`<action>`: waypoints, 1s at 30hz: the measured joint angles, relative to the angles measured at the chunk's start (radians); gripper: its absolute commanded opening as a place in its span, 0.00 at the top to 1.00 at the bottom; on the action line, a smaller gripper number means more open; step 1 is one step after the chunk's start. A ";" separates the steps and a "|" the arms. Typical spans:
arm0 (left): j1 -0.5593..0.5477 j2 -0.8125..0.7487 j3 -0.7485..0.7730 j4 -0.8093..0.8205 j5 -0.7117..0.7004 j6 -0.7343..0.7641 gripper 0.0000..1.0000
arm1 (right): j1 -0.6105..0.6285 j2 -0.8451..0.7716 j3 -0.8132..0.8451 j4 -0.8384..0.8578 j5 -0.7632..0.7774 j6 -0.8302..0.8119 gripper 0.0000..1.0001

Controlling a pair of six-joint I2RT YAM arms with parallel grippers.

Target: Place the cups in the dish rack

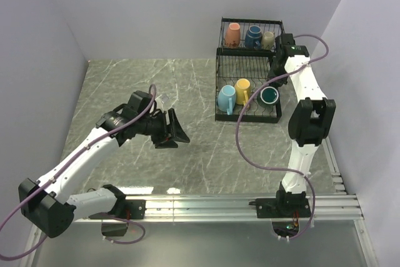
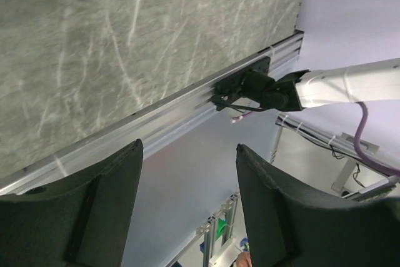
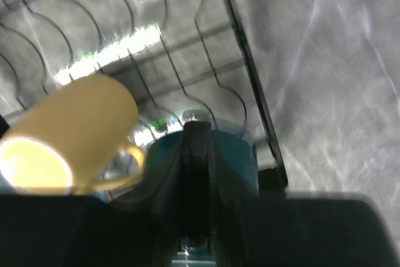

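Six out of six sit in the dish rack (image 1: 217, 60), at the far right of the tabletop (image 1: 187, 92) against the back wall (image 1: 156, 10).

- Lower tray (image 1: 249, 67): teal mug (image 1: 269, 95) on the right, mouth up. Yellow mug (image 1: 243, 90) is just beside it and light blue mug (image 1: 227, 98) is left of that.
- The right wrist view shows the yellow mug tipped on its side across the slot wires. Its mouth faces away from the teal mug and its handle points toward it.
- The light blue mug also leans. Can't tell which way its mouth faces.
- Upper basket (image 1: 250, 21): orange-pink mug (image 1: 233, 34), navy mug (image 1: 252, 37) and olive-grey mug (image 1: 268, 40) in a row, close together. Mouth up or down, can't tell.
- Right tool (image 1: 275, 80) comes down over the tray's right end, fingers pinched on the teal mug's far rim. The yellow mug's handle crowds its left side and the tray's edge wire runs just on its right.
- Left tool (image 1: 175, 130) is well apart from the rack, above bare tabletop mid-left. Its jaws are spread with nothing between them.
- Surface is grey-green marble pattern with pale veins. Pale walls close in on three sides.
- An aluminium rail (image 1: 219, 204) carries both arm bases at the near edge.
- A purple cable (image 1: 250, 148) loops off the right arm.
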 measured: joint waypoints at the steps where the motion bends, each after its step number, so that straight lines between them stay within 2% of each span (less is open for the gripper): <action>1: 0.005 -0.006 0.000 -0.013 -0.003 0.007 0.34 | -0.001 0.015 0.011 0.018 0.024 0.010 1.00; 9: 0.036 -0.048 0.000 -0.121 -0.036 0.043 0.35 | -0.008 0.046 0.014 0.091 0.010 0.084 1.00; 15: 0.050 -0.055 0.001 -0.155 -0.047 0.058 0.35 | -0.006 -0.032 -0.154 0.256 0.001 0.120 1.00; 18: 0.054 -0.055 0.001 -0.155 -0.045 0.061 0.36 | -0.003 -0.082 -0.243 0.246 -0.013 0.129 1.00; 23: 0.055 -0.046 -0.001 -0.137 -0.024 0.062 0.37 | 0.000 -0.097 -0.277 0.185 -0.043 0.137 1.00; 30: 0.055 -0.006 -0.001 -0.125 -0.004 0.068 0.37 | 0.001 -0.117 -0.340 0.226 -0.042 0.181 1.00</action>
